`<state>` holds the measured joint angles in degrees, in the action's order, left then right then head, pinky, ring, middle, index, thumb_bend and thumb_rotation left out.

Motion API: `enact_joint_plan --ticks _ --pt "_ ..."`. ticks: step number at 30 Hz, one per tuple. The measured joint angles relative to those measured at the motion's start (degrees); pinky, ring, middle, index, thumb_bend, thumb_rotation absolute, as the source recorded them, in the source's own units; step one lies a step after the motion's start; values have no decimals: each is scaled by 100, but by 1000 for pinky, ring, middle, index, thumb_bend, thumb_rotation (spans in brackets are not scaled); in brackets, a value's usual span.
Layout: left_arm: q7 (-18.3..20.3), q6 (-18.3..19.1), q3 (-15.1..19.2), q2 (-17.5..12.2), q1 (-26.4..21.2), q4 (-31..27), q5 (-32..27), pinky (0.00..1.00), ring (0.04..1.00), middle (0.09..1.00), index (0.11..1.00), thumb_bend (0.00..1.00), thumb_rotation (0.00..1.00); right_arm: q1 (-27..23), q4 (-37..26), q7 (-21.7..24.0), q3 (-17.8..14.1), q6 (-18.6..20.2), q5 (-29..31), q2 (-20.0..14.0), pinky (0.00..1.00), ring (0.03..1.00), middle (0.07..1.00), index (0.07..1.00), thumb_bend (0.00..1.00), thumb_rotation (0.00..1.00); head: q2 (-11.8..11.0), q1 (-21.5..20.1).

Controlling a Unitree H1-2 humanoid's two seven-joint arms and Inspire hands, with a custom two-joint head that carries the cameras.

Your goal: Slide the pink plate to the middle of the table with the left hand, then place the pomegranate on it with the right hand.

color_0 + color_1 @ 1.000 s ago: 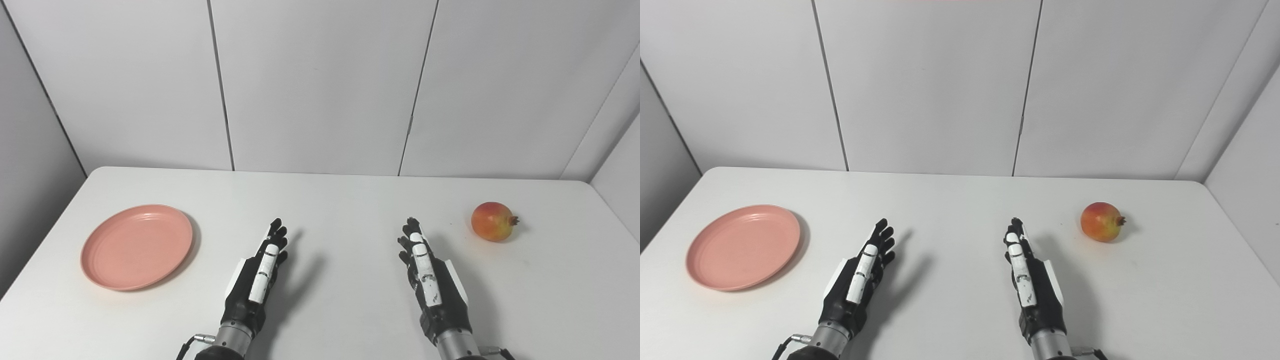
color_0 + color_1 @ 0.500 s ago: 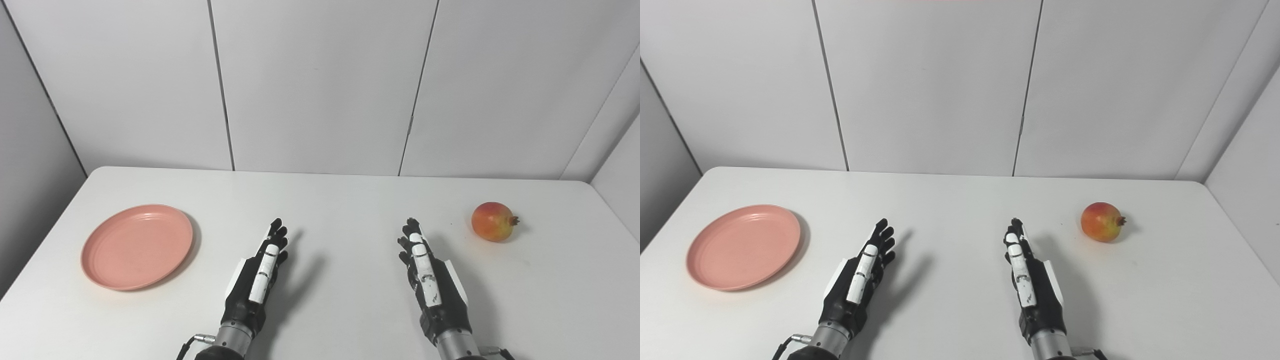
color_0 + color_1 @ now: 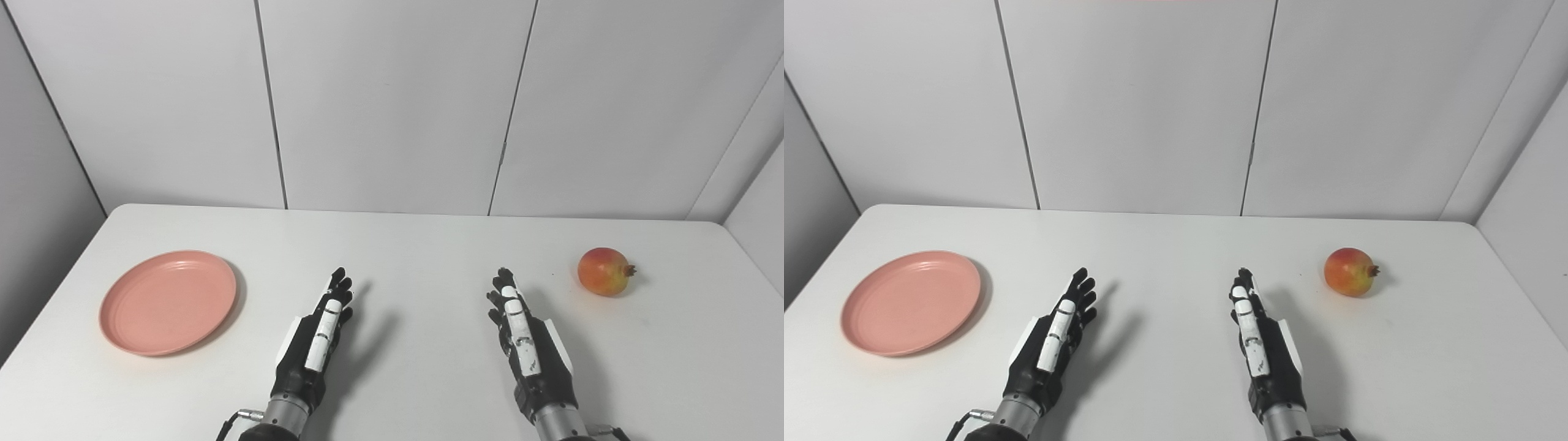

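Observation:
A round pink plate (image 3: pixel 168 301) lies flat on the left side of the white table (image 3: pixel 422 245), with nothing on it. On the right side rests a red-and-yellow pomegranate (image 3: pixel 604 271), its crown pointing right. My left hand (image 3: pixel 313 340) hovers near the table's front, right of the plate and apart from it, open with fingers stretched forward. My right hand (image 3: pixel 525 346) is also open and holds nothing, left of and nearer than the pomegranate.
Pale wall panels (image 3: pixel 392 104) rise behind the table's far edge and angle in at both sides. Bare tabletop stretches between the two hands and beyond them toward the far edge.

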<state>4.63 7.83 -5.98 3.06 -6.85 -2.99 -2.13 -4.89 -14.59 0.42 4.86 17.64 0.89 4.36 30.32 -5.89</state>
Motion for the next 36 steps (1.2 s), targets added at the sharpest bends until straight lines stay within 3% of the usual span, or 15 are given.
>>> enact_joint_plan --ticks 36 --pt "3 -43 -2 1 0 25 0 1000 1000 1000 1000 422 1000 0 40 5 -1 -1 19 -6 1000 984 991 991 273 1000 -96 52"
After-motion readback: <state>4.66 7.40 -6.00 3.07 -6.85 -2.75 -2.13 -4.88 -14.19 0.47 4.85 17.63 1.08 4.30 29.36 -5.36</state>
